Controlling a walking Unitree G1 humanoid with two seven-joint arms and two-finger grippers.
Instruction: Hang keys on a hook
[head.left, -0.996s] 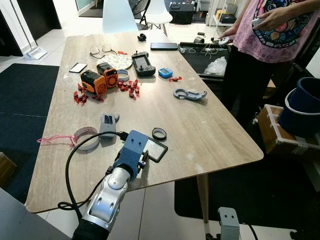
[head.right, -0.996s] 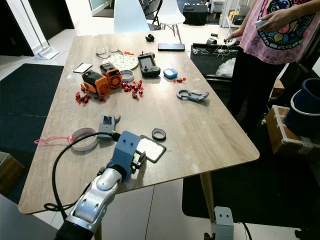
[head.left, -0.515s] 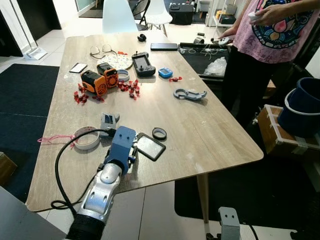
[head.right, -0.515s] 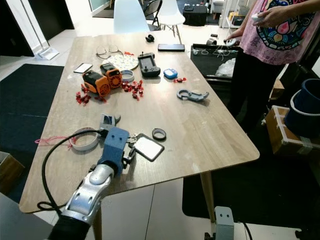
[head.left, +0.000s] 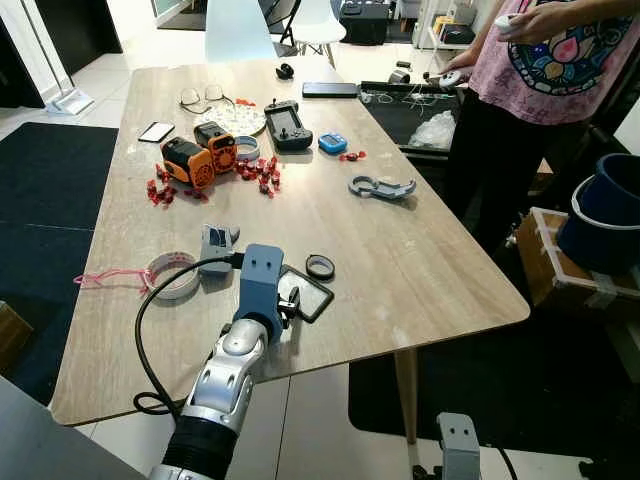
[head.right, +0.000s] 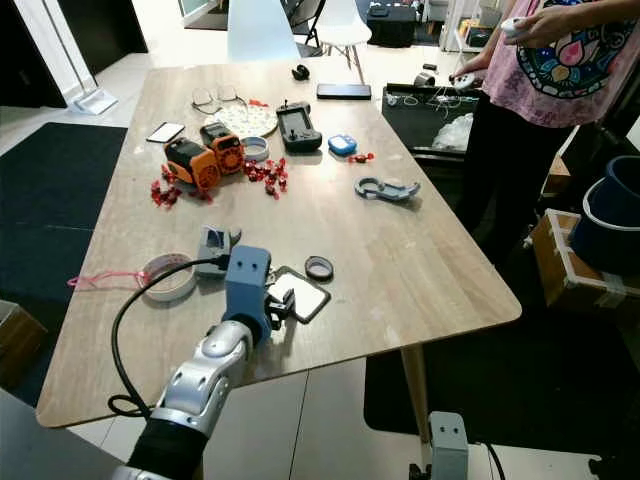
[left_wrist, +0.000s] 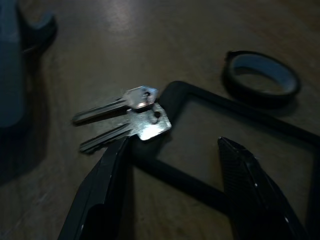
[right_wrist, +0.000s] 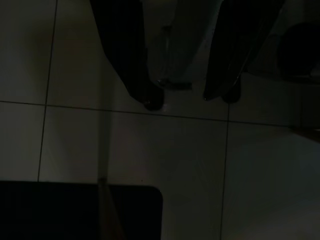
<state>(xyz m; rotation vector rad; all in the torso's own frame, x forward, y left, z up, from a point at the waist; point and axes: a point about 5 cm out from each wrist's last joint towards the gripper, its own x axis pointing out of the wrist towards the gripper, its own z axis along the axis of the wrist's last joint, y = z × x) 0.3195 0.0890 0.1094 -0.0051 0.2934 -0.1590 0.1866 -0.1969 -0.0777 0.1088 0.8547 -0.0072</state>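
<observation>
Two silver keys (left_wrist: 125, 117) lie flat on the wooden table (head.left: 420, 270), their heads touching the corner of a black-framed square plate (head.left: 312, 296). My left gripper (left_wrist: 174, 142) hovers open just short of the keys, one finger (left_wrist: 100, 195) beside them and the other over the plate. In the left eye view its blue wrist housing (head.left: 262, 280) stands over the plate's left corner near the table's front edge. A grey hook (head.left: 380, 187) lies farther back on the right. My right gripper (right_wrist: 187, 99) hangs open over dark floor tiles.
A small black ring (head.left: 320, 266) lies just beyond the plate. A white tape roll (head.left: 175, 276) and a grey device (head.left: 216, 246) sit to the left. Orange gadgets (head.left: 200, 155), red pieces and a black controller (head.left: 288, 126) crowd the back. A person (head.left: 560, 70) stands at the table's right side.
My left gripper swung left off the plate, then came back right to its corner, the wrist now more upright. The keys and the plate stayed in place.
</observation>
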